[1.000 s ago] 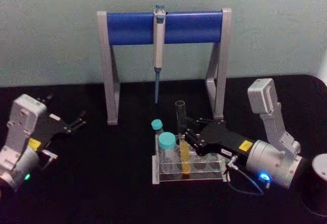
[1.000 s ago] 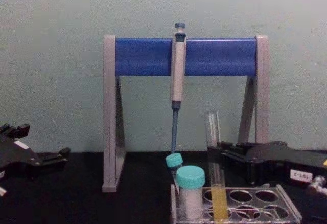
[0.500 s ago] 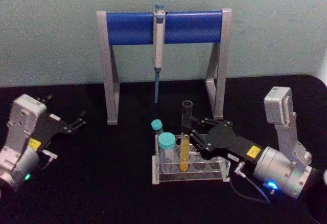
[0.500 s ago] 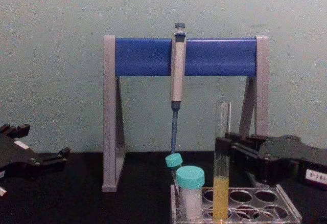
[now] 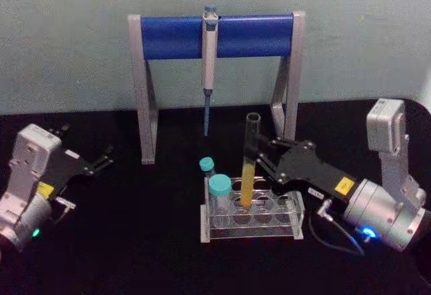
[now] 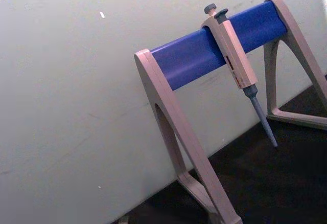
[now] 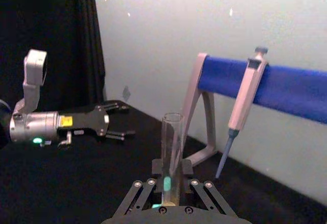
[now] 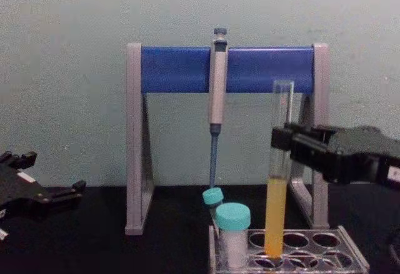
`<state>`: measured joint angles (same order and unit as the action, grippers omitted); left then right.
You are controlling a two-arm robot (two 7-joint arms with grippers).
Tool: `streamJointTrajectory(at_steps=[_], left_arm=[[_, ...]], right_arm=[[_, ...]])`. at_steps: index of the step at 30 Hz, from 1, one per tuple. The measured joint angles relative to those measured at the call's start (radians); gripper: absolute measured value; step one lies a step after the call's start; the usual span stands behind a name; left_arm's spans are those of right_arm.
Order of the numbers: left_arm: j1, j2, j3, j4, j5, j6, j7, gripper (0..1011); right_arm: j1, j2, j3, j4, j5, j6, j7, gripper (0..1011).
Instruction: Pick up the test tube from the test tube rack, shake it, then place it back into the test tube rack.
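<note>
Test tube (image 5: 248,177) higher now than half a second ago, upright, with yellow liquid in the lower part. Lower end down at the top plate of the rack (image 5: 269,231), over the back holes; cannot tell whether clear of a hole. Right gripper (image 5: 253,153) risen with it, closer to the stand (image 5: 175,36) than before. All else as it was.

Count: one tube, one rack, one pipette (image 5: 209,52) hanging on the one stand, and two teal-capped vials at the rack's left end, larger (image 5: 220,187) in front and smaller (image 5: 207,165) behind.

Right fingers closed narrow on the bare glass above the liquid, one each side. Left gripper (image 5: 102,159) parked at the left over the black table (image 5: 148,241), fingers wide apart, holding nothing.
</note>
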<state>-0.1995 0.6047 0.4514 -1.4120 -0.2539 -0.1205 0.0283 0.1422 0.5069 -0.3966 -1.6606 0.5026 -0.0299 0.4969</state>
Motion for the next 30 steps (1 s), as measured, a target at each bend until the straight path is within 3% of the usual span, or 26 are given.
streamJointTrajectory(at_steps=[7,19,30], left_arm=[[0.0,0.0,0.0,0.0,0.0,0.0,0.0,1001],[0.0,0.0,0.0,0.0,0.0,0.0,0.0,1001],[0.0,0.0,0.0,0.0,0.0,0.0,0.0,1001]], right_arm=[[0.014,-0.001,0.013,-0.01,0.004,-0.006,-0.001,221],[0.074,-0.032,0.02,0.05,-0.006,-0.002,-0.017,221],[0.083,-0.04,0.02,0.063,-0.01,0.0,-0.018,221]])
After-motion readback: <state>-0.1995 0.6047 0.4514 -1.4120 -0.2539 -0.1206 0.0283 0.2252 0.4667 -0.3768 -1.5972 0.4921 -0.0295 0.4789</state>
